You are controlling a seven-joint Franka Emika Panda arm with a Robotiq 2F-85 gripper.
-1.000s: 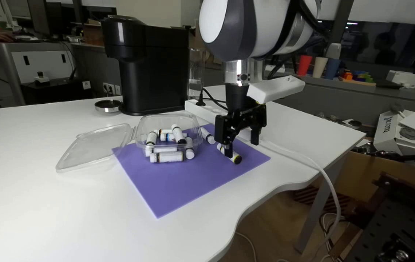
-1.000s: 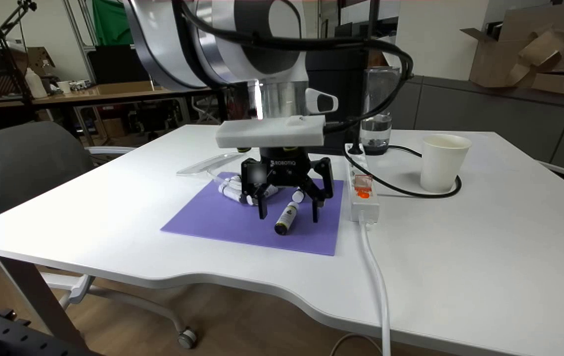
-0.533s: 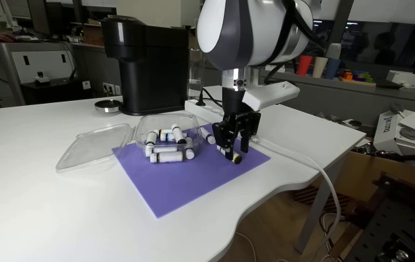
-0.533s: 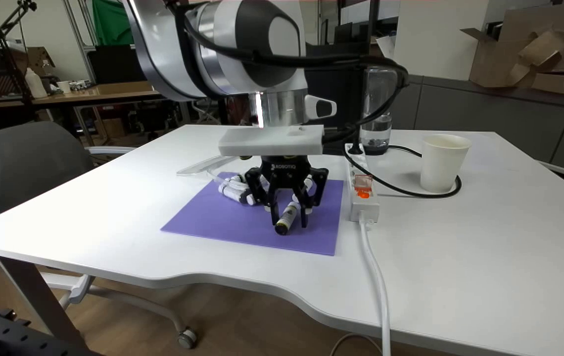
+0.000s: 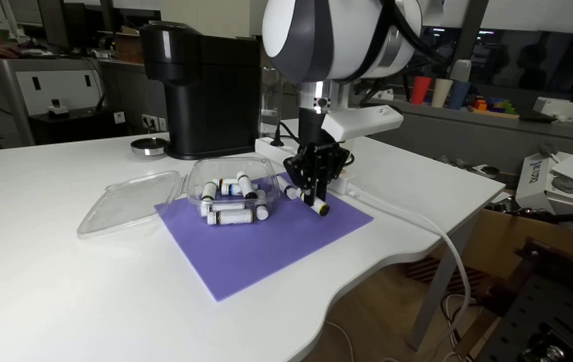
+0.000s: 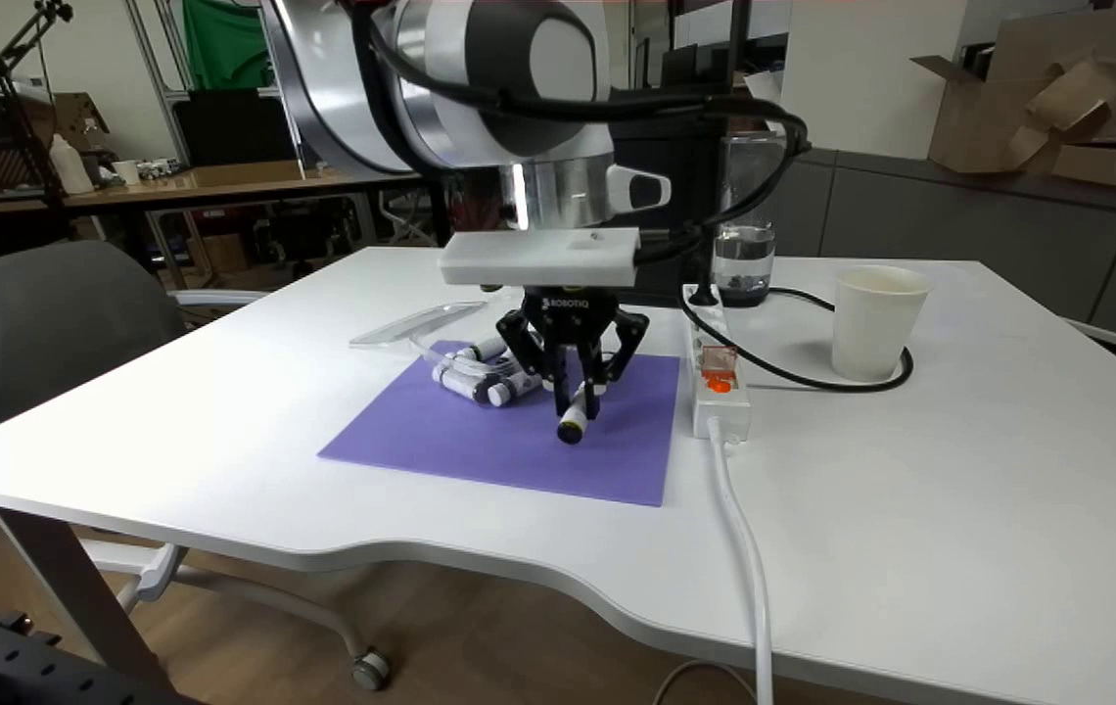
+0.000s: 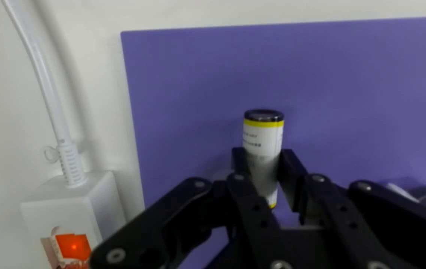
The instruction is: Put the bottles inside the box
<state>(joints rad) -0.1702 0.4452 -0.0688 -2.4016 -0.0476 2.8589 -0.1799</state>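
Observation:
My gripper (image 7: 264,158) is shut on a white bottle (image 7: 261,140) with a yellow band and dark end, its fingers pressing both sides. In both exterior views this bottle (image 5: 320,207) looks close to the purple mat (image 5: 266,251), its dark end toward the table's front edge. The clear plastic box (image 5: 269,173) stands at the mat's far side and holds several bottles. At its front lies a bottle (image 5: 230,216); whether inside or outside the wall, I cannot tell. Another bottle (image 5: 286,187) rests beside the box, between it and my gripper.
The box's clear lid (image 5: 130,203) lies folded back onto the table. A black coffee machine (image 5: 211,95) rises behind the box. Beside the mat runs a white power strip (image 6: 720,406) with its cable (image 6: 744,529); a white cup (image 6: 876,323) stands beyond it.
The gripper came down over the bottle, its fingers closed on it, and it has moved a little with the bottle, shifting slightly toward the box.

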